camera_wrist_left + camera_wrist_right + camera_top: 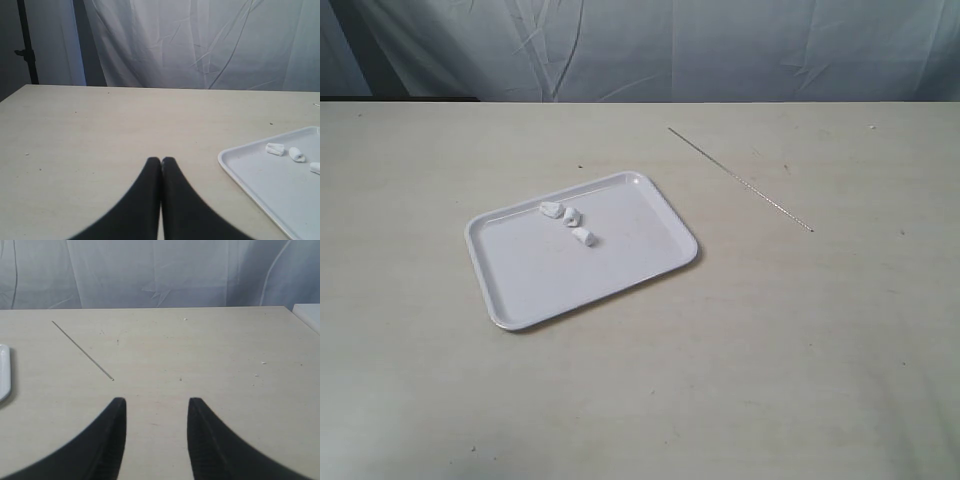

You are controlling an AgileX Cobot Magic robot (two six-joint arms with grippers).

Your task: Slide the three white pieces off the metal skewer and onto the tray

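Exterior view: pieces (570, 217) are lying on tray (550, 285); right wrist view: skewer (740, 178) bare ahead of part-open right jaws. Left jaws pressing together; withdraw both clear.

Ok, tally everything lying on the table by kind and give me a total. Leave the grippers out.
White pieces: 3
Tray: 1
Metal skewer: 1
Total: 5
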